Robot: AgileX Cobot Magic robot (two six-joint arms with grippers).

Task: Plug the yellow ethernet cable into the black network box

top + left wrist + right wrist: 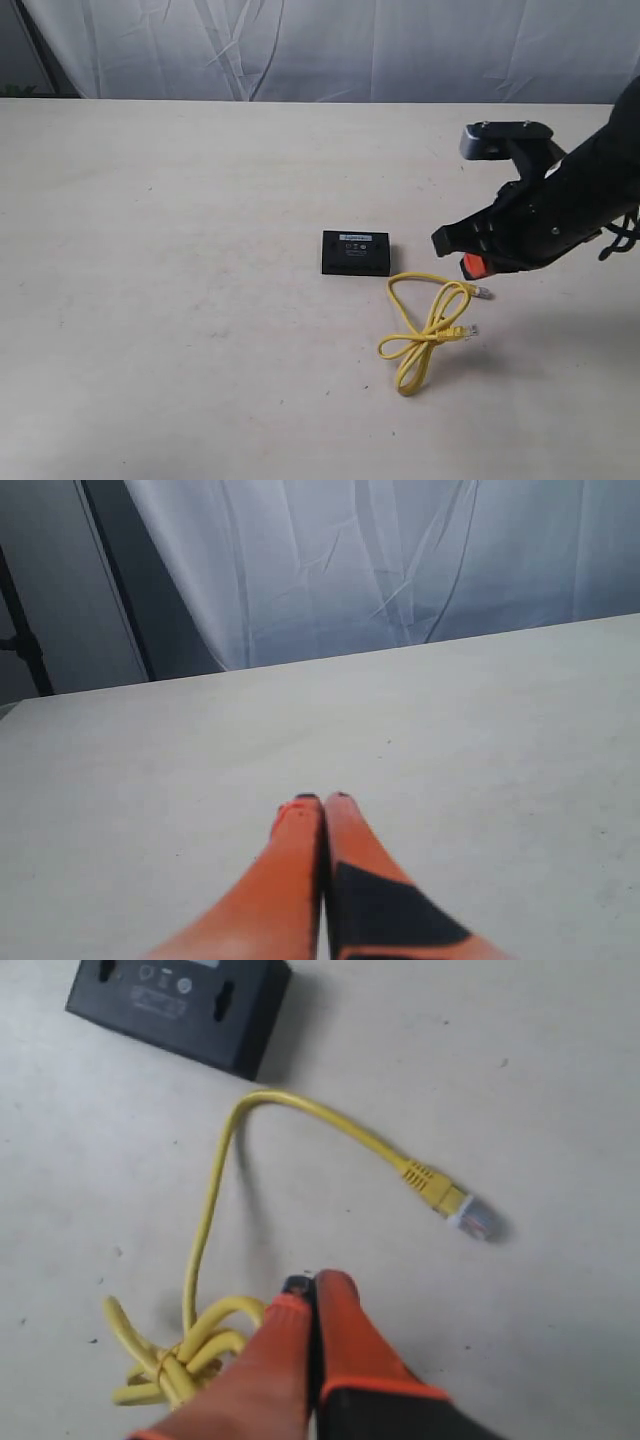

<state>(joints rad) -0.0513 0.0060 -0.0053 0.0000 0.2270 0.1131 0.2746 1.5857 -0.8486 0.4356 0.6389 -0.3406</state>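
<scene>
Ahead of the right gripper (310,1282): yellow ethernet cable (213,1195) plug (478,1220) | gripper closed, empty | to be opened, plug pinched squarely.

Place: a robot test lab, with a staged bench.
Surface: wide pale table (150,250), scuffed.
Backdrop: creased white cloth sheet (350,50) hung behind the table's far edge, with a black stand (22,630) beside it.
Machine: black robot arm (580,200) over the table.
Props: black network box (356,252) and yellow ethernet cable (432,334) lying on the table.
</scene>
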